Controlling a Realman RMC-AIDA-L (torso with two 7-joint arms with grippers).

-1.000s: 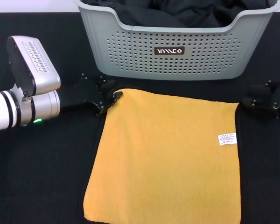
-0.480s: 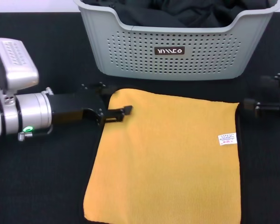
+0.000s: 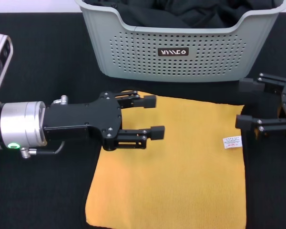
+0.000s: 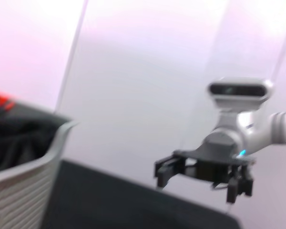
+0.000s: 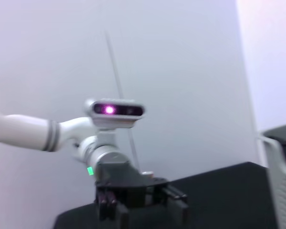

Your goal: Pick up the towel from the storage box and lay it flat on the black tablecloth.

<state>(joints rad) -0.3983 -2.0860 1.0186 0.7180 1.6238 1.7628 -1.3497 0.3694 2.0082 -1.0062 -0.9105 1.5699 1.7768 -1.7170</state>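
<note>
The towel (image 3: 174, 164) lies flat, yellow-orange face up, on the black tablecloth (image 3: 38, 191) in front of the storage box (image 3: 181, 47). Its white label (image 3: 232, 141) is near the right edge. My left gripper (image 3: 155, 117) is open and empty, raised over the towel's far left corner. My right gripper (image 3: 244, 104) is open and empty, just beyond the towel's far right corner. The left wrist view shows the right gripper (image 4: 200, 183) open; the right wrist view shows the left gripper (image 5: 143, 202).
The storage box holds crumpled black cloth pieces (image 3: 190, 12). Its rim shows in the left wrist view (image 4: 43, 148) and in the right wrist view (image 5: 276, 148). A white wall stands behind the table.
Both grippers have let go of the towel's far corners and lifted, turning sideways. The left one moved right over the towel. The towel stays flat.
</note>
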